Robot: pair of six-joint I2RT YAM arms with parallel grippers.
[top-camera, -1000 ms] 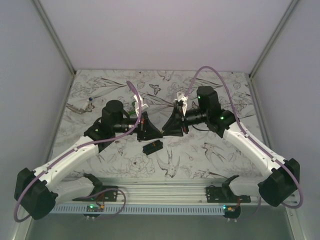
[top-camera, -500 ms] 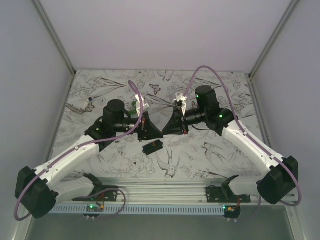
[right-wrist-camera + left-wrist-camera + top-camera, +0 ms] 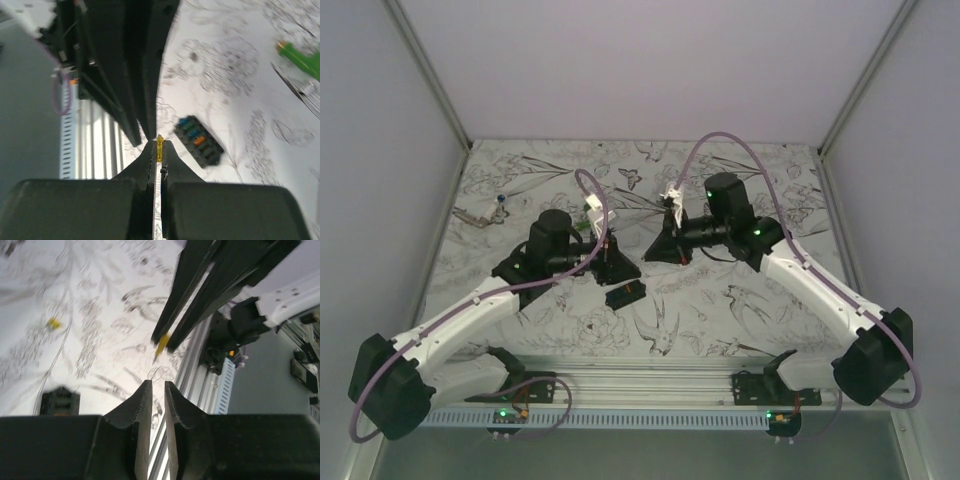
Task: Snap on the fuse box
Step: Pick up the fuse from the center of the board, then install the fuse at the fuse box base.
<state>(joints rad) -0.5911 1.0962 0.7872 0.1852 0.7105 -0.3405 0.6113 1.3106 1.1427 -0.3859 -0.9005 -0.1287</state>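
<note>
The fuse box [image 3: 625, 295] is a small black oblong lying on the patterned table just in front of both grippers. In the right wrist view the fuse box [image 3: 199, 141] shows blue, green and orange fuses in its slots. My right gripper [image 3: 159, 143] is shut on a small yellow fuse [image 3: 160, 145], held above the table behind and to the right of the box. My left gripper [image 3: 158, 384] stands slightly open with nothing between its jaws. It faces the right gripper's fingers [image 3: 200, 295] and the yellow fuse [image 3: 162, 342] at their tips. In the top view the left gripper [image 3: 620, 268] and right gripper [image 3: 656, 250] are close together.
A loose yellow piece [image 3: 52, 323] lies on the table. A green plastic piece [image 3: 300, 57] sits at the far side. A small tool [image 3: 480, 213] lies at the back left. The aluminium rail [image 3: 650, 385] runs along the near edge, and walls enclose the table.
The grippers were tip to tip. The right gripper has shut on the yellow fuse, the left jaws have parted a little, and the left gripper has drawn back.
</note>
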